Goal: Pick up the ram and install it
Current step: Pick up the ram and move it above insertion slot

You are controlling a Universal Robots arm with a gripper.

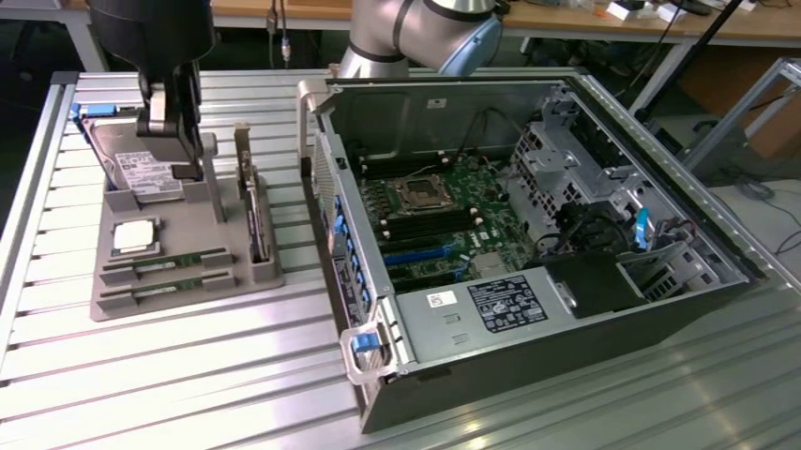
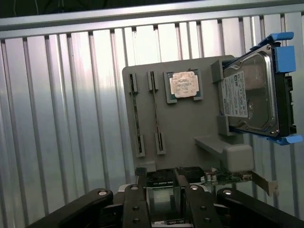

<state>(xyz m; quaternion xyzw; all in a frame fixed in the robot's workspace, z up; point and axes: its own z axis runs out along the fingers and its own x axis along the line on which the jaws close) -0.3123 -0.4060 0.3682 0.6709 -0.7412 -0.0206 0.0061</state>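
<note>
— Grey plastic tray (image 1: 188, 225), is that where the ram (image 1: 169, 261) lies?
— Yes, on edge in a slot at the tray's near end. A second stick (image 1: 163, 289) stands in the slot just beside it.
— And the gripper (image 1: 188, 171)?
— It hangs over the far end of the tray, well apart from the ram. In the wrist view the jaws stand apart, with nothing clamped between them.
— What sits around it?
— A hard drive (image 1: 135, 169) with blue brackets leans in the tray's back holder, just beside the gripper. A silver processor (image 1: 135, 236) rests in its square pocket, between the drive and the ram. An expansion card (image 1: 257, 225) stands on edge in a slot along the tray's side, toward the exterior view's right.
— And the computer?
— The open case (image 1: 414, 117) lies on the slatted metal table (image 1: 188, 375), on the exterior view's right, just beside the tray. Its green motherboard (image 1: 463, 187) shows inside. The upright card and the case's near wall stand between the ram and the board. The arm's grey joint (image 1: 400, 37) rises behind the case.
</note>
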